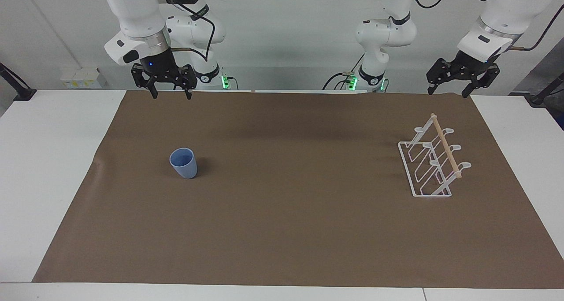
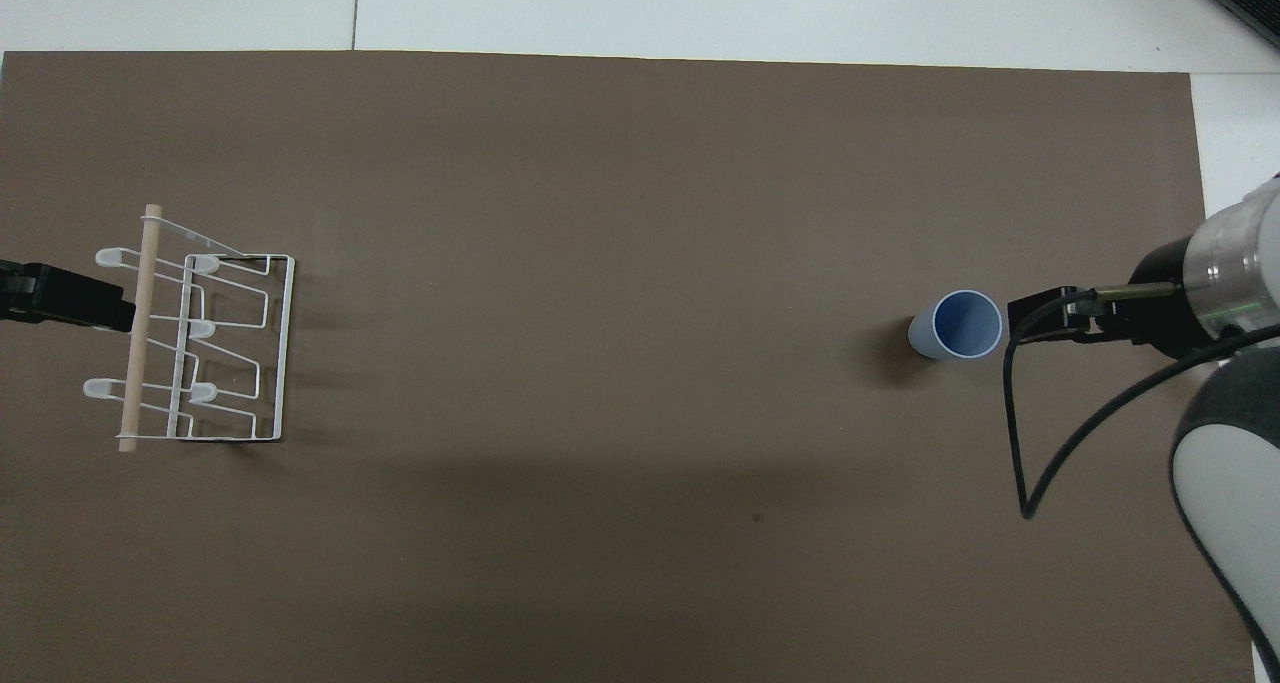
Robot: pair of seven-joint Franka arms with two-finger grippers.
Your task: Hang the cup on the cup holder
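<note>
Facing view, left to right: the right gripper (image 1: 170,94) is seen at upper left, jaws spread and empty; the cup (image 1: 183,163) stands upright at centre left on the brown mat (image 1: 282,230); the cup holder (image 1: 434,160) sits at centre right — the left gripper (image 1: 447,91), likewise spread and empty, is raised at upper right.

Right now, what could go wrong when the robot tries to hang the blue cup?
1. The cup stands upright with nothing bracing it, so a bump from the open right gripper could tip it over.
2. The cup holder sits at the left arm's end of the table, a long carry during which the cup might slip.
3. Its prongs are thin, so the cup may miss one.
</note>
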